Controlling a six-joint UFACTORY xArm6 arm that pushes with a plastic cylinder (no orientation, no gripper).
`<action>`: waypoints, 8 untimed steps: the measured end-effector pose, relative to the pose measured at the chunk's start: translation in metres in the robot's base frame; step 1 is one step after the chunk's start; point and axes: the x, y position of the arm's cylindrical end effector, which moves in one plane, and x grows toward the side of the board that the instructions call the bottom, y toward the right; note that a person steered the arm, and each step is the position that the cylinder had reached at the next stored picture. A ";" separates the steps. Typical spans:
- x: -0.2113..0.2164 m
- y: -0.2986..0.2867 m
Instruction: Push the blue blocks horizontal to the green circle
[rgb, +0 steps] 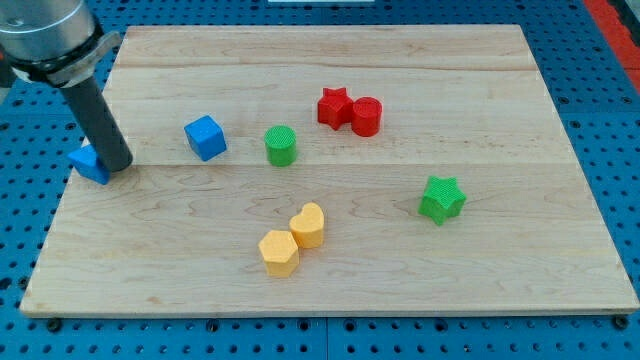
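Observation:
A blue block (90, 163) lies at the board's left edge, partly hidden behind my rod. My tip (117, 165) touches its right side. A blue cube (205, 137) sits to the right of the tip. The green circle (281, 145), a short cylinder, stands right of the cube at about the same height in the view.
A red star (334, 107) and a red cylinder (366, 116) touch each other near the view's top middle. A green star (442, 198) sits at the right. A yellow hexagon (278, 252) and a yellow heart (308, 225) touch near the bottom middle. The wooden board (500, 280) rests on a blue pegboard.

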 end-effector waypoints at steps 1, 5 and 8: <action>0.029 0.013; -0.002 -0.016; 0.024 0.258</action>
